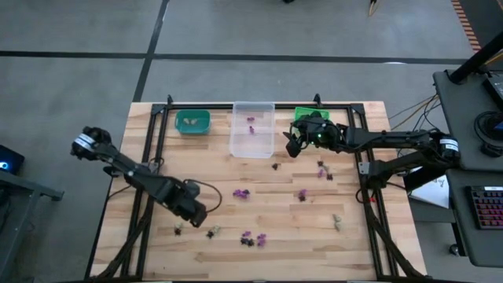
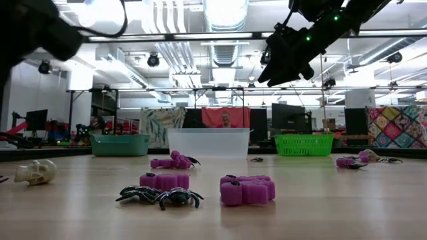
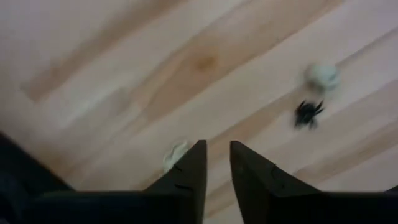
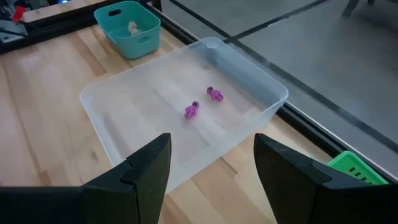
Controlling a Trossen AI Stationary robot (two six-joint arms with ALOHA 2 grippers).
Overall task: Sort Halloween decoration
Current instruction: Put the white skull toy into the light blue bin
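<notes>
Small plastic Halloween trinkets [image 1: 241,192] in purple, black and pale beige lie scattered across a light wooden table [image 1: 259,259] with visible grain. Just beside the tip of the left gripper [image 3: 216,163], a pale beige piece [image 3: 175,154] rests on the wood; it is blurred, so its shape and heading cannot be told. Farther ahead of those fingers sit a black spider [image 3: 307,113], legs splayed, and a rounded pale piece [image 3: 321,75] next to it. The left gripper's two dark, wedge-shaped fingers stand a narrow slit apart, low over the table near its front left, gripping nothing.

In the low view, lumpy purple pieces [image 2: 247,189] and glossy black spiders [image 2: 161,196] lie flat on the wood, and a small beige skull [image 2: 36,172] rests on its side.

The right gripper [image 4: 211,165] hangs above the near edge of the clear bin [image 4: 186,115], fingers about half open and empty. Two purple trinkets [image 4: 191,110] lie on that translucent bin's floor, ahead of the fingers. Beyond it stands a teal bin [image 4: 127,25] holding a pale piece [image 4: 132,27]; a green mesh bin [image 4: 360,168] sits to the clear bin's other side.
</notes>
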